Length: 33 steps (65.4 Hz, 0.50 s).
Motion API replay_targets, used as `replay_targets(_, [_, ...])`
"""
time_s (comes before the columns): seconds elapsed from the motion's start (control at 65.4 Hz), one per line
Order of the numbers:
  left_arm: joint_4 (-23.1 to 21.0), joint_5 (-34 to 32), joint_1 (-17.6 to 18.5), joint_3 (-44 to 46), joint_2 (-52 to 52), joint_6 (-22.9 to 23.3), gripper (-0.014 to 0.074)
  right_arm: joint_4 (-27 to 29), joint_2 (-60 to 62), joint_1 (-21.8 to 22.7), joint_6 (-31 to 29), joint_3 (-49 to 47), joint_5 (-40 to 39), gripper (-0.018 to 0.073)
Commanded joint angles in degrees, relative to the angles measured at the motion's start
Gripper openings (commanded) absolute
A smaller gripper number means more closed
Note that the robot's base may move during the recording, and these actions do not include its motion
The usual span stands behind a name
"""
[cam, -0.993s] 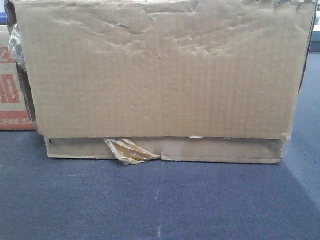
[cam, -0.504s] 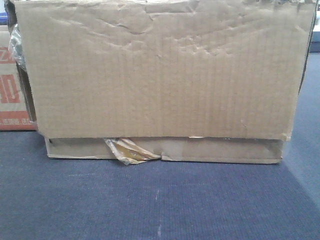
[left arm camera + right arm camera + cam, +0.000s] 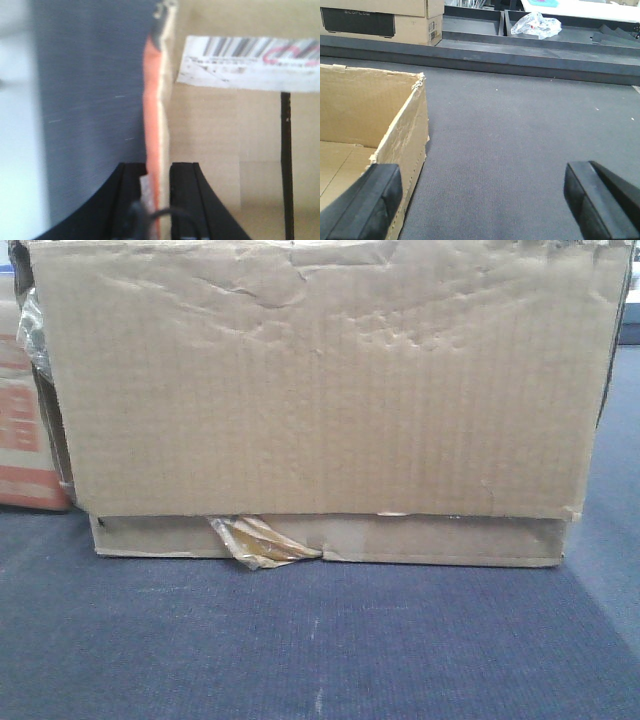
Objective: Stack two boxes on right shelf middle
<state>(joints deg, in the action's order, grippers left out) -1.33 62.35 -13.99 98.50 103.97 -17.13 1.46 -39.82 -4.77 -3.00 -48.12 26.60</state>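
A wide, dented brown box [image 3: 320, 380] fills the front view on blue-grey carpet, with torn yellowish tape [image 3: 255, 542] at its bottom seam. At its left stands a red-printed box [image 3: 25, 430]. My left gripper [image 3: 158, 169] is shut on an upright box wall [image 3: 152, 90] that is orange outside and brown inside, near a barcode label [image 3: 250, 62]. My right gripper [image 3: 482, 185] is open over carpet, its left finger by the wall [image 3: 407, 135] of an open brown box [image 3: 365, 110]. The right shelf is out of view.
In the right wrist view, a carton with a dark printed panel [image 3: 380, 20] stands at the far left. Low dark rails [image 3: 520, 50] run across the back, with a crumpled plastic bag [image 3: 536, 24] behind them. Carpet [image 3: 520, 130] stretches between.
The red-printed box at the left edge has shifted; its print now looks lower and blurred. The big brown box has not moved.
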Motion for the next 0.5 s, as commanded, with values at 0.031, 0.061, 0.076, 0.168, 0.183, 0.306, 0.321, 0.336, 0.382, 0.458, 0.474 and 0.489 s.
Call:
replay_targets(0.031, [4.7,-1.4,-0.1,0.6,-5.2,5.5,-0.0111,-0.7,-0.1,-0.1,-0.1,-0.5,-0.4,0.056])
replay_targets(0.061, [5.3,-1.7,-0.1,0.6,-6.0,6.4,-0.0111,-0.7,-0.1,-0.1,-0.1,-0.5,-0.4,0.056])
replay_targets(0.076, [5.8,-1.8,-0.1,0.6,-6.8,7.2,-0.0111,-0.7,-0.1,-0.1,-0.1,-0.5,-0.4,0.056])
replay_targets(0.168, [6.6,-2.2,-0.1,1.4,-9.8,9.3,-0.0111,-0.7,-0.1,-0.1,-0.1,-0.5,-0.4,0.056])
replay_targets(0.183, [6.6,-2.2,-0.1,1.8,-10.5,9.7,-0.0111,-0.7,-0.1,-0.1,-0.1,-0.5,-0.4,0.056])
replay_targets(0.306, [5.5,-0.8,0.1,5.8,-13.8,11.9,-0.0111,-0.7,-0.1,-0.1,-0.1,-0.5,-0.4,0.056])
replay_targets(0.321, [4.9,-0.6,0.1,6.5,-14.1,12.0,-0.0111,-0.7,-0.1,-0.1,-0.1,-0.5,-0.4,0.056])
replay_targets(0.336, [4.4,-0.5,0.1,7.1,-14.6,12.0,-0.0111,-0.7,-0.1,-0.1,-0.1,-0.5,-0.4,0.056])
replay_targets(0.382, [2.9,-0.1,0.1,9.4,-15.3,12.4,-0.0111,-0.7,-0.1,-0.1,-0.1,-0.5,-0.4,0.056])
replay_targets(0.458, [-0.3,0.3,0.9,14.0,-16.6,14.7,-0.0111,-0.7,-0.1,-0.1,-0.1,-0.5,-0.4,0.056])
replay_targets(0.474, [-0.7,0.3,1.2,14.7,-16.9,15.1,-0.0111,-0.7,-0.1,-0.1,-0.1,-0.5,-0.4,0.056])
replay_targets(0.489, [-1.0,0.3,1.5,15.5,-17.0,15.5,-0.0111,-0.7,-0.1,-0.1,-0.1,-0.5,-0.4,0.056])
